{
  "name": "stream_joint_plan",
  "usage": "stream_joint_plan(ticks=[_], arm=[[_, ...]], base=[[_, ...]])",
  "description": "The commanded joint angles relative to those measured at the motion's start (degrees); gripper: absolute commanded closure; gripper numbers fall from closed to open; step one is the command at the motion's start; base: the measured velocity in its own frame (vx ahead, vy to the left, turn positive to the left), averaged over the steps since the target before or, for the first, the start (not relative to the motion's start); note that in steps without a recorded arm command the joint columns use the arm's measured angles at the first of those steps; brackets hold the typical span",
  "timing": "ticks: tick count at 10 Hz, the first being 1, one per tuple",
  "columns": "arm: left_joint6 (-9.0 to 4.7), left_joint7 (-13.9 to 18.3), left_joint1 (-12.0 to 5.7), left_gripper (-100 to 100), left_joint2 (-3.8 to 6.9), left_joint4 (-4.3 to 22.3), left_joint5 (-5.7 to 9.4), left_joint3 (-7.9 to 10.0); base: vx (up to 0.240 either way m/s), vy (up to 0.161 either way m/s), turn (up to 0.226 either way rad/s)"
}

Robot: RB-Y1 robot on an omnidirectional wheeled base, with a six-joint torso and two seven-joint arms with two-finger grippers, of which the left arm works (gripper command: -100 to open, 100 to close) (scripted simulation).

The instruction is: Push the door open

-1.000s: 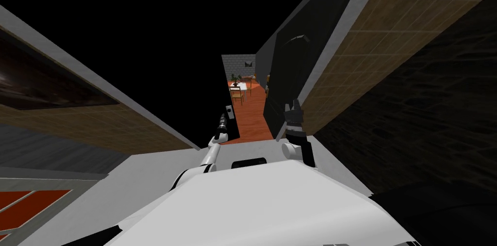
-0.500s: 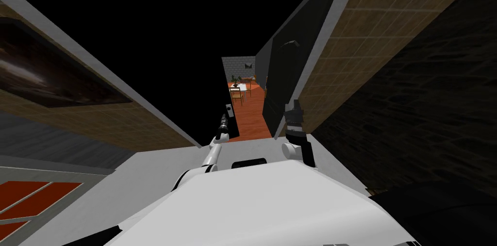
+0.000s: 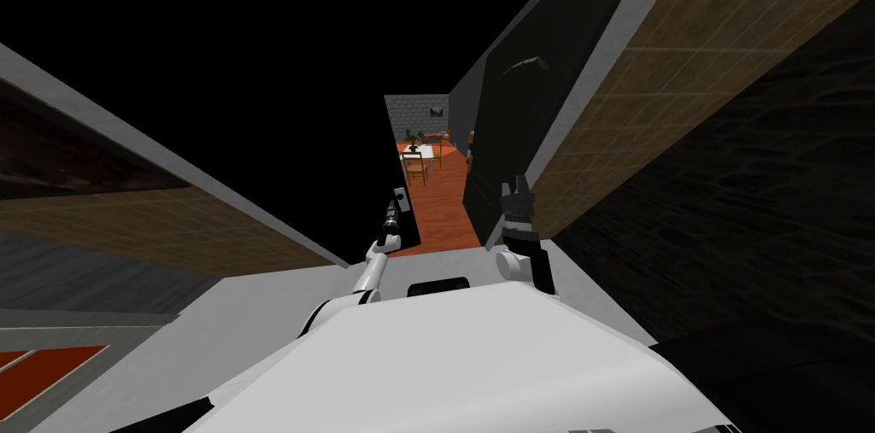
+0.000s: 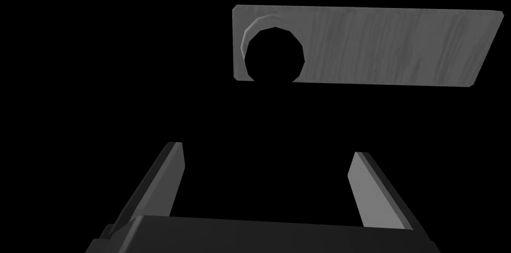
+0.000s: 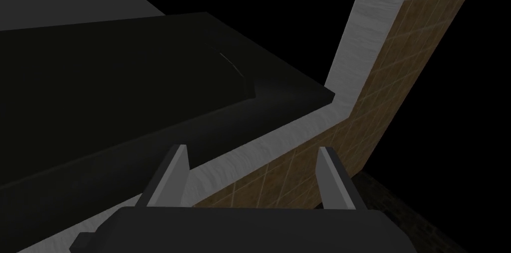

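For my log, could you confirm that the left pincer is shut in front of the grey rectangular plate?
Not shut: the left wrist view shows the left pincer open, fingers well apart, in front of the grey rectangular plate.

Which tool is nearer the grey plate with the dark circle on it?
Left. The left tool points straight at the grey plate, which lies just ahead of its open fingers; the right tool sits across the gap by the dark door panel.
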Motion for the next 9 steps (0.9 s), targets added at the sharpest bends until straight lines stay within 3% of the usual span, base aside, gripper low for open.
stream_joint_plan(ticks=[1,6,7,8,9], arm=[[-0.39,0.01,-0.21,-100,0.24,0.51,0.07,0.19],[-0.87,-0.10,-0.18,-100,-0.82,0.76,0.19,0.70],[-0.81,-0.06,-0.18,-100,-0.55,0.74,0.17,0.62],[-0.81,-0.06,-0.18,100,-0.55,0.74,0.17,0.62],[-0.81,-0.06,-0.18,100,-0.55,0.74,0.17,0.62]], base=[[0.191,-0.008,-0.021],[0.202,0.012,-0.023],[0.082,0.000,-0.002],[-0.008,-0.001,0.004],[-0.026,0.001,-0.005]])
